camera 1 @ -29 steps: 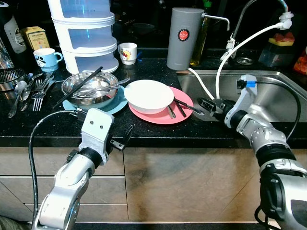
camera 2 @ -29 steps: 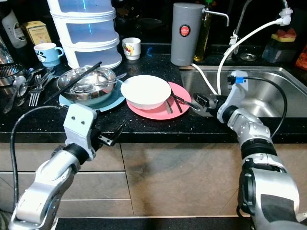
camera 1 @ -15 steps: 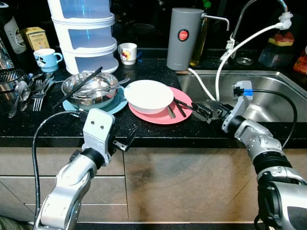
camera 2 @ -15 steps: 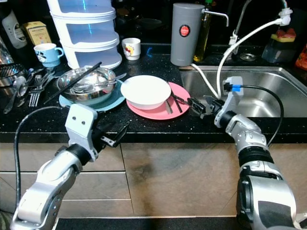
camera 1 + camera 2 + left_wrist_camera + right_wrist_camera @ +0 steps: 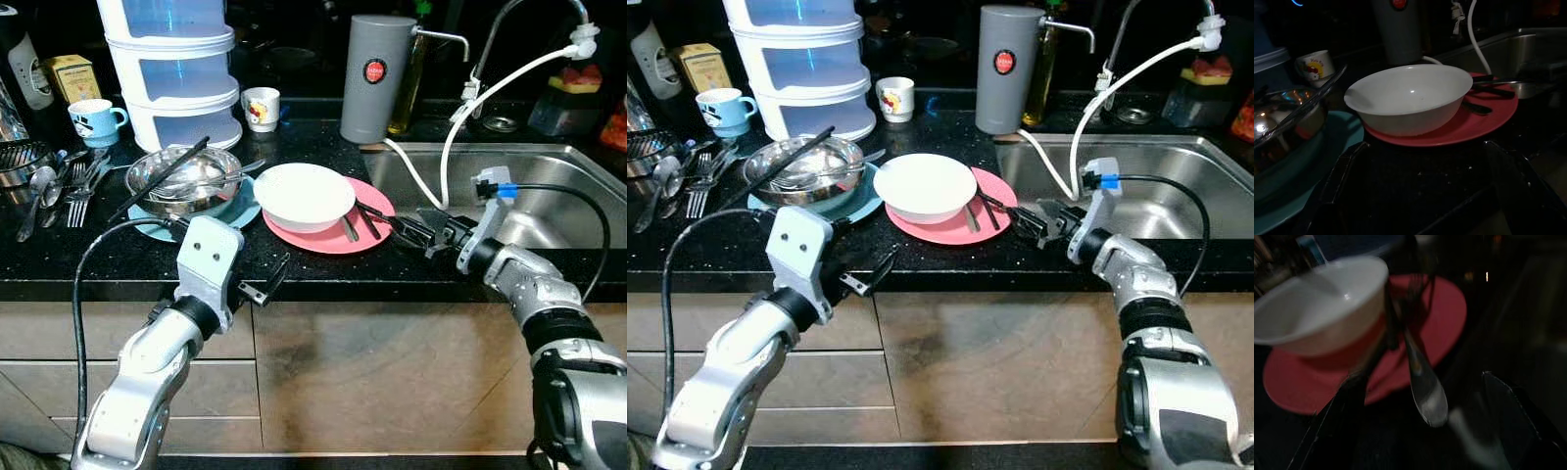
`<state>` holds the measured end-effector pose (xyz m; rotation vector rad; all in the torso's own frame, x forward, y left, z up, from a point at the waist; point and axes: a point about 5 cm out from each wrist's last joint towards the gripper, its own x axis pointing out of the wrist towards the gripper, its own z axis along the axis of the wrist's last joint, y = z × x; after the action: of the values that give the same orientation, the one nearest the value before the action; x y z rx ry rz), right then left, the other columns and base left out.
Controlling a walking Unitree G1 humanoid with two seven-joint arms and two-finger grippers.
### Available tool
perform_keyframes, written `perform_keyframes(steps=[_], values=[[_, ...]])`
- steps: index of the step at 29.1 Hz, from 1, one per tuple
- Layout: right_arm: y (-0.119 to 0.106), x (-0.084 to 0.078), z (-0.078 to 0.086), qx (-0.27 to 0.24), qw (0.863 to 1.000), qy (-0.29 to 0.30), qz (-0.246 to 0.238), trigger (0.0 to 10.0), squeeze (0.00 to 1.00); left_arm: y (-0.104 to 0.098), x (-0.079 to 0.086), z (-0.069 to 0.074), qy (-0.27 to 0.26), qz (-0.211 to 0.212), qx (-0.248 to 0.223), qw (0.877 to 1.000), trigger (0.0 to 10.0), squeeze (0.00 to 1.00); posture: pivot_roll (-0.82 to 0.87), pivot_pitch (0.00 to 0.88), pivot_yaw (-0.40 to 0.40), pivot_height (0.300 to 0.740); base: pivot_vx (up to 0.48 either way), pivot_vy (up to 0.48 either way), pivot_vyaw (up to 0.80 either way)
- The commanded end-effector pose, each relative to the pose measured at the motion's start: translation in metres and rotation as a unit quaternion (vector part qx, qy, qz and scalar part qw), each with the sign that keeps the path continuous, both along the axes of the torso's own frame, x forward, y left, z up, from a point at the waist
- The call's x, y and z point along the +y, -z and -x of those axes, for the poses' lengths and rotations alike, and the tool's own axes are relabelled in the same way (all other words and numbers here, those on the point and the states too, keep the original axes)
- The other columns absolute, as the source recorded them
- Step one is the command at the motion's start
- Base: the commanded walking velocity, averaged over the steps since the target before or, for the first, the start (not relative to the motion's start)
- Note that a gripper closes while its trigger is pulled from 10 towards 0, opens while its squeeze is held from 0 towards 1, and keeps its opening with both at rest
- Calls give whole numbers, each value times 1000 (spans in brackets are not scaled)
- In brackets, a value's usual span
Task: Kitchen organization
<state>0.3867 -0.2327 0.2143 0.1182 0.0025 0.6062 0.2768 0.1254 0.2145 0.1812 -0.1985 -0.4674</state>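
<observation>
My left pincer (image 5: pixel 266 284) has edged forward at the table (image 5: pixel 323 269) edge, fingers spread, holding nothing. My right pincer (image 5: pixel 416 231), spread too, has closed in on the cutlery (image 5: pixel 364 220) on the pink plate (image 5: pixel 323 238) beside the white bowl (image 5: pixel 304 194); pickup looks imminent.

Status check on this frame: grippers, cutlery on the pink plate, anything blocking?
Right gripper open at pink plate edge, nothing held. Left gripper open, at counter edge. Cutlery on plate beside white bowl.

My head cameras look down on the table (image 5: pixel 323 269) from above; both wrist cameras sit low (very close) facing the white bowl (image 5: pixel 1408 98), shared by all.
</observation>
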Motion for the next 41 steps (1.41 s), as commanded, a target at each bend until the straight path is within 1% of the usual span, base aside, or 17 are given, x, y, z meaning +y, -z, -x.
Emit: perform_keyframes(steps=[1, 4, 8, 13, 23, 24, 25, 26, 27, 41], values=[[3, 0, 0, 33, 999, -7, 14, 10000, 0, 0, -2, -1, 11, -1, 3, 1000, 10000, 0, 103, 55, 19, 740, 0, 0, 0], [5, 0, -1, 50, 999, -6, 17, 10000, 0, -1, -2, -1, 16, 2, 1, 1000, 10000, 0, 102, 57, 18, 740, 0, 0, 0], [4, 1, -2, 58, 998, -2, 14, 10000, 0, -1, -3, 0, 18, 4, 0, 1000, 10000, 0, 103, 56, 17, 740, 0, 0, 0], [1, 2, -4, 54, 998, 5, 16, 10000, 0, -2, -4, 0, 20, 6, -1, 1000, 10000, 0, 104, 57, 17, 740, 0, 0, 0], [1, 3, -4, 54, 999, 8, -4, 10000, 0, -5, -4, -1, 22, 8, -5, 1000, 10000, 0, 103, 57, 20, 740, 0, 0, 0], [1, 3, -4, 53, 999, 10, -6, 3176, 0, -5, -4, -1, 22, 8, -5, 1000, 10000, 0, 104, 57, 21, 740, 0, 0, 0], [1, 3, -4, 53, 999, 10, -6, 3176, 0, -5, -4, -1, 22, 8, -5, 1000, 10000, 0, 104, 57, 21, 740, 0, 0, 0], [1, 2, -4, 53, 998, 12, -7, 471, 0, -5, -4, -1, 22, 8, -5, 1000, 10000, 0, 104, 57, 21, 740, 0, 0, 0], [1, 2, -4, 53, 998, 12, -9, 0, 0, -5, -4, -1, 22, 7, -5, 1000, 10000, 0, 104, 57, 21, 740, 0, 0, 0], [0, 4, -3, 46, 999, 1, -15, 0, 0, -6, -4, -1, 25, 5, -9, 1000, 10000, 0, 108, 56, 23, 740, 0, 0, 0]])
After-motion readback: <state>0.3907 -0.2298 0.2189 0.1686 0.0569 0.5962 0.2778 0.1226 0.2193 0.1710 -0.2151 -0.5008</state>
